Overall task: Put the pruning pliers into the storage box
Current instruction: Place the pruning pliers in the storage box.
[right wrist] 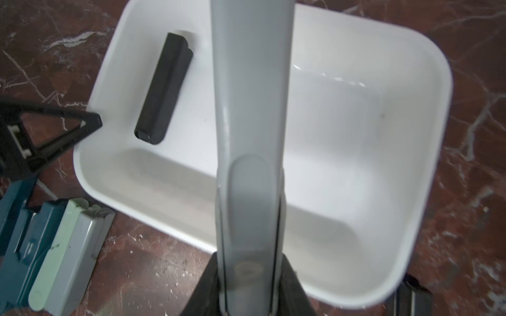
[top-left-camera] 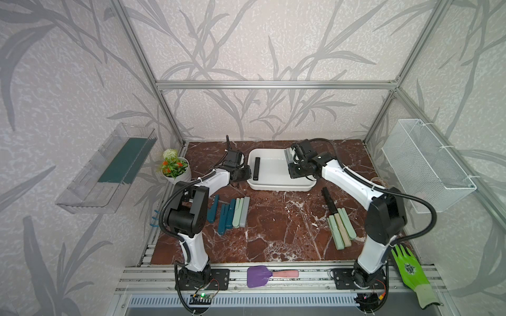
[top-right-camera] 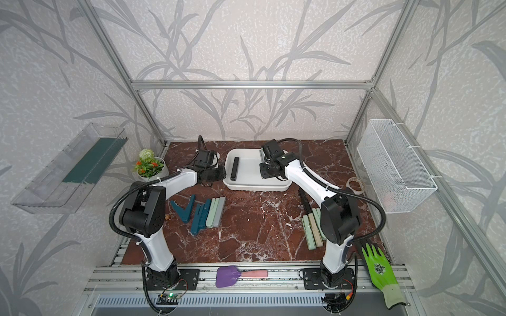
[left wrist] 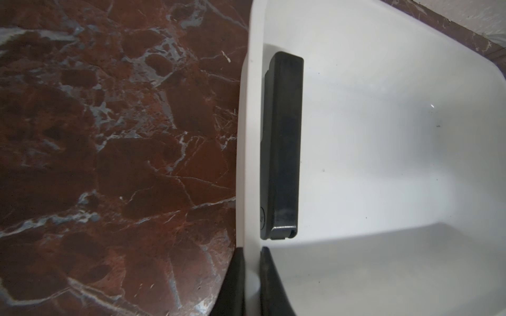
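Near the table's [top-left-camera: 273, 232] back edge, my left gripper [left wrist: 252, 262] is pinched closed on the left rim of the storage box [top-left-camera: 279, 187]. My right gripper [right wrist: 250, 273] clamps the grey pruning pliers [right wrist: 252, 109] above the box. Inside, along that left wall: black pliers [top-left-camera: 256, 168].

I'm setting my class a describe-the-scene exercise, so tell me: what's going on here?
A two-armed robot is tidying tools into the white storage box. Its left hand is shut on the box's rim, apparently steadying it. The right hand holds grey pruning pliers over the box. One black pair already lies inside. More lie on the table: a teal, green and grey group near the left arm, and a green, beige and black group near the right.
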Tool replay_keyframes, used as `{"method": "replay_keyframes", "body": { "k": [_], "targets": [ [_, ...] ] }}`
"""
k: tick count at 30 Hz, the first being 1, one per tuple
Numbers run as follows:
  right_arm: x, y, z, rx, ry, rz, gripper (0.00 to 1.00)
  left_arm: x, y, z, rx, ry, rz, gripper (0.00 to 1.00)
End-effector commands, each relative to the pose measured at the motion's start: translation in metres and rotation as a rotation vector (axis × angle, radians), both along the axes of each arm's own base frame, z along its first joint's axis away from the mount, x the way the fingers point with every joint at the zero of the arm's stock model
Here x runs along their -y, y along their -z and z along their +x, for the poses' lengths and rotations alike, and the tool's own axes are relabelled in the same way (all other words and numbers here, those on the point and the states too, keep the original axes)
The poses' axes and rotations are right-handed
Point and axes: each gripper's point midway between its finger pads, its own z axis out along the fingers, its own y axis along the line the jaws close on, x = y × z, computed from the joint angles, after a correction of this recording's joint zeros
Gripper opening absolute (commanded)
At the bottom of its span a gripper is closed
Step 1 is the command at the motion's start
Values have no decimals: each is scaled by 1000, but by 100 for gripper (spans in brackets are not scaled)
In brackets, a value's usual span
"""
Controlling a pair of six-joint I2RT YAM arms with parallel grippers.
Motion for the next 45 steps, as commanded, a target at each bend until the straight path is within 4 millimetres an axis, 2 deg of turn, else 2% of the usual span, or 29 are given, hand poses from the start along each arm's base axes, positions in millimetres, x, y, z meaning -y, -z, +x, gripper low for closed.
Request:
{"method": "replay_keyframes", "body": {
  "k": [1,4,12,21,30,40,45],
  "targets": [
    [-39,-1,20,22,-36,71,14,18,-10,4,19,33,-23,9],
    [-55,16,29,-10,-17,82,14,24,-15,2,20,29,-38,9],
    [-73,55,34,-46,69,104,15,21,-17,-4,-3,-55,-25,10],
    [-71,89,40,-86,183,101,17,18,-10,-12,-12,-106,-18,10],
    [-80,120,48,-145,220,99,20,19,-12,-12,-6,-97,-16,10],
    [-93,128,61,-158,242,129,23,19,-13,-14,-3,-93,-14,10],
    [-95,131,65,-151,240,133,30,19,-12,-14,-3,-94,-21,10]
  ]
}}
